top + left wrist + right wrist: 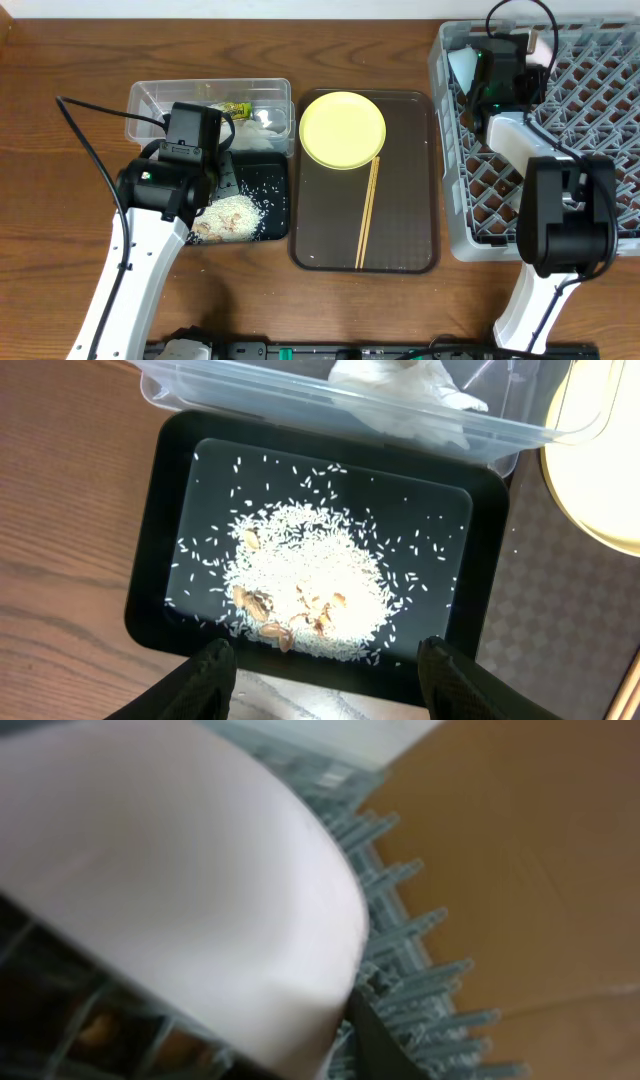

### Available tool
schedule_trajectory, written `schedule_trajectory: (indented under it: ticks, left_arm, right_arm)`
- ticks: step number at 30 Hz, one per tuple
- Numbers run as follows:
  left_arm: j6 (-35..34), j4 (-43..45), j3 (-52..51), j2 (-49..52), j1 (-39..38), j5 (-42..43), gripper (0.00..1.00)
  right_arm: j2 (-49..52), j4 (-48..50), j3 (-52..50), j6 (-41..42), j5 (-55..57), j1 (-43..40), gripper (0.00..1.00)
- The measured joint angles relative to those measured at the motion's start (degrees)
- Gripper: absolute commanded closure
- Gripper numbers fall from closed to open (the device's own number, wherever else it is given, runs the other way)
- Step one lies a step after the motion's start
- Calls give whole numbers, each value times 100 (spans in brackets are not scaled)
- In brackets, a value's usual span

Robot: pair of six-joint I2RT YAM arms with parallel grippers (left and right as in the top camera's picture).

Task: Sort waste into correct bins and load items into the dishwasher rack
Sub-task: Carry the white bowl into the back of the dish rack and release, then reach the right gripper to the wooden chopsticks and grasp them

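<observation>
Loose rice scraps lie heaped in the black tray. My left gripper is open and empty above the tray's near edge. The clear tub behind the tray holds the green-yellow wrapper and white tissue. The yellow plate and the chopsticks lie on the brown serving tray. My right gripper is near the far edge of the grey rack, shut on a white bowl tilted over the pegs. Only one finger shows in the right wrist view.
The brown serving tray lies between the bins and the rack. The rack's pegs stand close under the bowl. Both arms' cables loop over the table. The cup is not visible.
</observation>
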Motion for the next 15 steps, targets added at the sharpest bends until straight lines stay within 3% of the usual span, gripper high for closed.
schedule_trajectory:
  ticks: [2,5,15]
  left_arm:
    - [0,0,0,0,0,0,38]
    - [0,2,0,0,0,0,38]
    - [0,-7,0,0,0,2,37]
  right_arm:
    - [-127,-470,-4,234,-428,0,50]
    - [-444,-1150,-15,599,-1045,4,40]
    - [-2159,-3067,-28,1178,-3191,330,41]
